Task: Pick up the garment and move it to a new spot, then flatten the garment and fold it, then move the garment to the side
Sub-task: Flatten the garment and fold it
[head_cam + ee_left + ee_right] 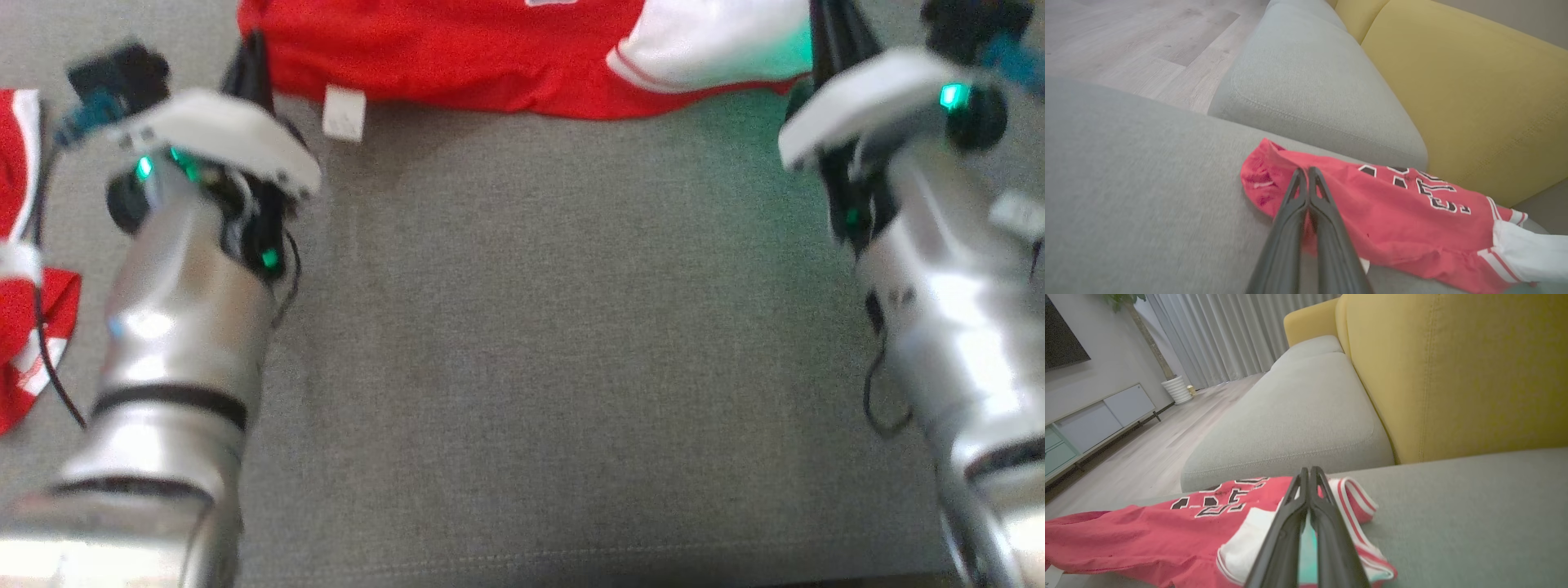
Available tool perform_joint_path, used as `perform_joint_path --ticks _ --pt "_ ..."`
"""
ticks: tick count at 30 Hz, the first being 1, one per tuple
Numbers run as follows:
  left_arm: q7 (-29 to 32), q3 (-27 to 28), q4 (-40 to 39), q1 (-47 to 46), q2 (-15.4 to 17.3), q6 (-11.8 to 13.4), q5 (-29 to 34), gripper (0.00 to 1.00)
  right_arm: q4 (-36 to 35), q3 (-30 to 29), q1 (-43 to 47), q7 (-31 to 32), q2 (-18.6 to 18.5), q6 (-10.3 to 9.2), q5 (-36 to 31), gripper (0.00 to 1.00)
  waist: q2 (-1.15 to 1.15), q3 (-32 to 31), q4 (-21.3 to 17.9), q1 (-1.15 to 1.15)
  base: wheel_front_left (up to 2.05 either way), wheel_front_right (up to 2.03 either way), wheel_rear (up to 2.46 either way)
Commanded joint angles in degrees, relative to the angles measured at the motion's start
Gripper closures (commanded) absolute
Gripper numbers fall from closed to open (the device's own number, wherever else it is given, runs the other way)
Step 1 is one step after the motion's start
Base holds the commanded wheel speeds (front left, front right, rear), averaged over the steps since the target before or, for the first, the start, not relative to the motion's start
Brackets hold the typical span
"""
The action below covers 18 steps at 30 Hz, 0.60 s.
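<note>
The garment [490, 57] is a red jersey with black-and-white lettering and a white sleeve [718, 41]. It lies stretched along the far side of the grey sofa seat [555, 327]. My left gripper [249, 61] is at its left end, and in the left wrist view the left gripper [1306, 171] is shut, pinching a ridge of the red garment [1392, 212]. My right gripper [829, 33] is at the sleeve end. There the right gripper [1306, 471] is shut on the white sleeve of the garment [1167, 531].
Another red and white cloth [24, 327] lies at the seat's left edge beside my left forearm. A yellow backrest [1474, 81] rises behind the garment. A second grey cushion [1298, 416] adjoins, with wood floor [1126, 41] and a low cabinet [1094, 420] beyond.
</note>
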Motion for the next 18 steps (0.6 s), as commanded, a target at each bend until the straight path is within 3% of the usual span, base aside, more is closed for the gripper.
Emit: perform_joint_path --ticks 1,10,14,18 --pt "-0.3 1.5 -4.0 2.2 1.7 -0.2 0.3 1.0 -4.3 1.3 3.2 -1.2 -0.2 -0.05 1.4 1.0 0.0 -1.1 0.3 0.0 0.0 0.0 0.0" --pt "-0.3 2.5 -18.8 21.0 1.5 -0.4 2.4 1.0 -22.8 -0.7 25.3 -2.0 -4.1 -0.05 3.9 1.0 0.0 -4.5 0.2 0.0 0.0 0.0 0.0" --pt "-0.3 3.6 -26.4 29.5 2.0 -0.3 2.9 1.0 -32.9 -5.3 36.7 -0.1 -4.6 -0.05 2.2 1.0 0.0 -5.9 0.2 0.0 0.0 0.0 0.0" --pt "-0.1 4.4 -33.3 36.9 2.9 0.5 3.0 1.0 -44.3 -11.5 47.8 4.4 -2.8 -0.05 -0.6 1.0 0.0 -7.7 0.5 0.0 0.0 0.0 0.0"
